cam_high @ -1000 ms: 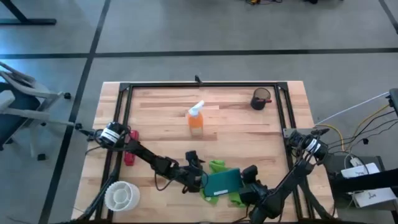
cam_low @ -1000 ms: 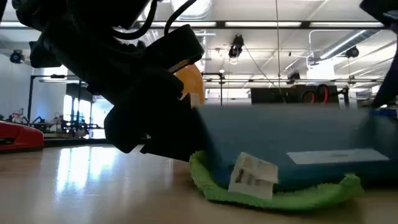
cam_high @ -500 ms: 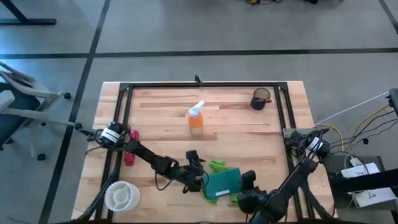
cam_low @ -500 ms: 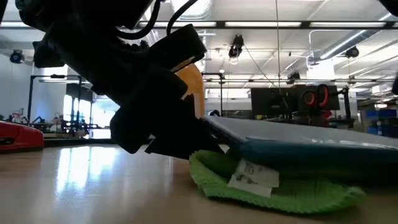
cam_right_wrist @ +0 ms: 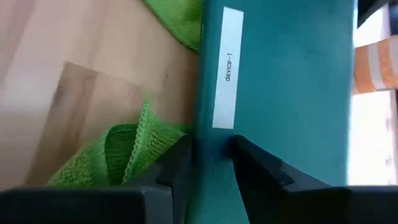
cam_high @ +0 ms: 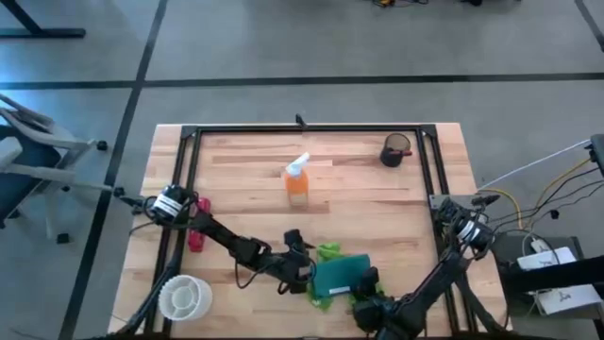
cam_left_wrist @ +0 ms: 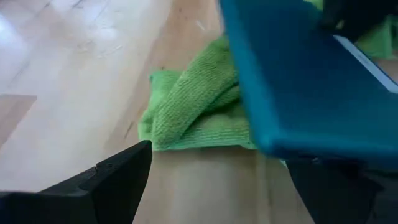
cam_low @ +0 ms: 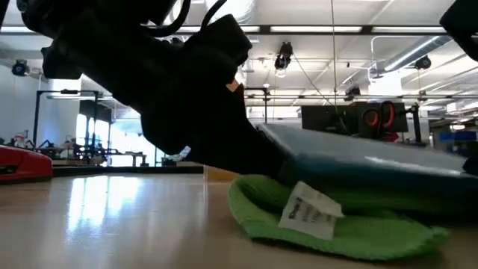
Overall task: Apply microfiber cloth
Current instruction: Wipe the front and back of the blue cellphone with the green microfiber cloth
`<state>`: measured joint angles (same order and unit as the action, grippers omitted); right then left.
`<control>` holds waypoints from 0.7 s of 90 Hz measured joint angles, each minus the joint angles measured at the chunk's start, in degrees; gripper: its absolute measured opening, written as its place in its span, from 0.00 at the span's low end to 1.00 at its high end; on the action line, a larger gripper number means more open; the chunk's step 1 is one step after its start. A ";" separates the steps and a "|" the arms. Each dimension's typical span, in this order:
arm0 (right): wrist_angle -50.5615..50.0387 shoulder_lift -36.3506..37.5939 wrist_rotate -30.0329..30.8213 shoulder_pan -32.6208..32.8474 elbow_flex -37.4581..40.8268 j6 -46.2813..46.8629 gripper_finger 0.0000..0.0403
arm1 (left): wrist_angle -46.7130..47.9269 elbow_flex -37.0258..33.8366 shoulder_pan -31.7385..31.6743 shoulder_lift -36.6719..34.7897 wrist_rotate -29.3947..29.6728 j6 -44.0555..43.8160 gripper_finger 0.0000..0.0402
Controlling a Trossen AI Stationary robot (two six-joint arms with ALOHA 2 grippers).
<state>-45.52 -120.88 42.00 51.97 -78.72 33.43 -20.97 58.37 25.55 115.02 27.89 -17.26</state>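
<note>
1. The microfiber cloth [cam_high: 329, 253] lay at the lower centre of the high view, bunched on the table [cam_high: 245, 179] beneath the teal tablet [cam_high: 337, 276].
2. The right pincer [cam_right_wrist: 208, 163] was clenched on the tablet's edge; the left pincer [cam_high: 300, 274] met its other end, grip impossible to tell.
3. To wipe well, I judge the tablet should press flat and slide across the cloth.
4. Since a second earlier the tablet had tipped lower and the right arm had drawn leftward.
</note>
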 joint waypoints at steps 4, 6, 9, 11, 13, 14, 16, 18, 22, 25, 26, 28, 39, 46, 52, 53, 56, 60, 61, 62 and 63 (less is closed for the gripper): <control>-0.10 -0.19 0.36 0.02 -0.38 0.84 0.26 | 0.05 0.32 0.01 0.00 -0.16 0.15 0.87; -0.16 -0.24 0.49 0.02 -0.57 1.44 0.27 | 0.10 0.58 0.01 0.00 -0.25 0.23 0.87; -0.38 -0.22 0.50 0.02 -1.02 2.06 0.28 | -0.06 0.89 0.03 0.00 -0.38 0.30 0.87; -0.38 -0.22 0.54 0.02 -1.42 2.59 0.29 | -0.22 1.12 0.06 0.00 -0.43 0.45 0.87; -0.28 -0.22 0.79 0.00 -1.93 2.99 0.30 | -0.45 1.36 0.06 0.00 -0.45 0.64 0.87; -0.16 -0.22 0.96 0.00 -2.16 3.03 0.31 | -0.55 1.50 0.06 0.00 -0.45 0.74 0.87; 0.11 -0.22 1.31 -0.03 -2.62 3.27 0.32 | -0.77 1.75 0.06 0.00 -0.45 1.01 0.87; 0.36 -0.22 1.55 -0.05 -3.07 3.42 0.34 | -0.96 1.94 0.04 -0.03 -0.52 1.27 0.87; 0.89 -0.22 2.44 -0.03 -3.61 3.56 0.37 | -1.06 2.47 0.06 -0.11 -0.54 1.65 0.87; 1.24 -0.29 3.37 0.00 -3.77 3.66 0.39 | -1.11 2.86 0.06 -0.13 -0.56 1.86 0.87; 1.23 -0.35 3.66 0.00 -3.78 3.82 0.40 | -1.10 2.95 0.06 -0.16 -0.56 1.98 0.87; 1.06 -0.45 4.29 0.00 -3.78 4.27 0.41 | -1.08 3.14 0.06 -0.17 -0.54 2.16 0.87; 0.50 -1.21 7.09 -0.26 -3.74 6.95 0.46 | -0.53 3.86 0.16 -0.17 -0.84 3.08 0.87; 0.77 -1.55 9.86 -0.33 -3.74 9.77 0.47 | -0.59 3.87 0.30 -0.17 -1.04 3.06 0.87; 1.00 -1.62 12.53 -0.31 -3.74 12.03 0.46 | -0.61 3.87 0.31 -0.17 -1.03 3.06 0.87; 1.01 -1.61 12.90 -0.31 -3.74 12.22 0.46 | -0.62 3.87 0.33 -0.17 -1.02 3.07 0.87; 0.94 -1.59 13.92 -0.34 -3.76 12.54 0.45 | -0.64 3.87 0.40 -0.17 -1.02 3.15 0.87; 0.88 -1.59 15.04 -0.49 -3.76 13.04 0.44 | -0.79 3.87 0.45 -0.17 -1.02 3.54 0.87; 0.85 -1.59 15.12 -0.55 -3.76 13.08 0.44 | -0.88 3.87 0.45 -0.17 -1.02 3.68 0.87; 0.81 -1.59 15.14 -0.63 -3.76 13.07 0.44 | -0.97 3.87 0.45 -0.17 -1.02 3.81 0.87; 0.78 -1.59 15.15 -0.71 -3.76 13.07 0.43 | -0.99 3.90 0.45 -0.17 -1.02 3.93 0.87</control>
<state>-44.73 -122.48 57.14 51.25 -82.48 46.50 -21.96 62.26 26.00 114.85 26.87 -13.33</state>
